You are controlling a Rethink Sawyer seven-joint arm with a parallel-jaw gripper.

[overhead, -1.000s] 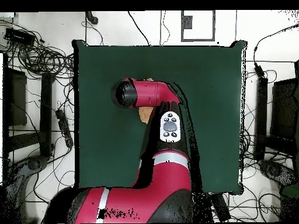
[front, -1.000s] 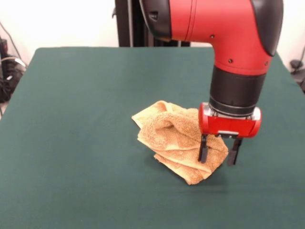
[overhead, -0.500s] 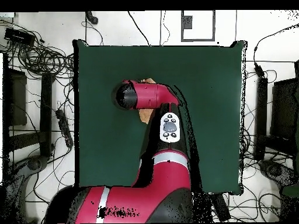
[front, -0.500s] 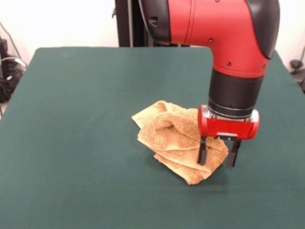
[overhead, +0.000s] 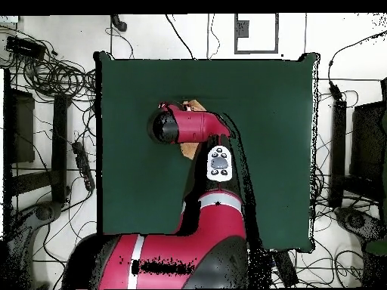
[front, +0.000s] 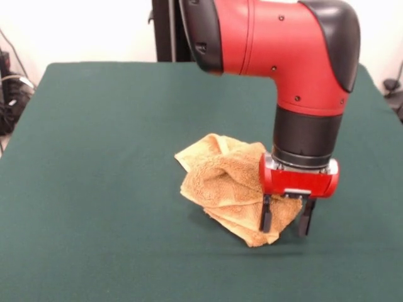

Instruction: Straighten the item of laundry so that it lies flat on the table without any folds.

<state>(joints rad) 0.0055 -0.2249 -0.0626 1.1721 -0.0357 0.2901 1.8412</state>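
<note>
The orange-tan towel (front: pixel 220 179) lies crumpled in thick folds near the middle of the dark green table (front: pixel 94 126). My gripper (front: pixel 286 221) points straight down at the towel's right end. It is open, with one finger in front of the cloth and the other just off its edge. A bit of the towel's corner shows between them. In the overhead view the red arm (overhead: pixel 215 162) covers the gripper and nearly all of the towel, so only small tan bits of the towel (overhead: pixel 187 149) show beside it.
Green tabletop (overhead: pixel 272 113) spreads wide on all sides of the towel. The black pedestal column (front: pixel 167 31) stands behind the far edge. Cables and black equipment (overhead: pixel 53 83) lie on the floor around the table.
My gripper has come lower and slightly left in the front view, so its fingers reach further down around the towel's right end. The towel has barely shifted.
</note>
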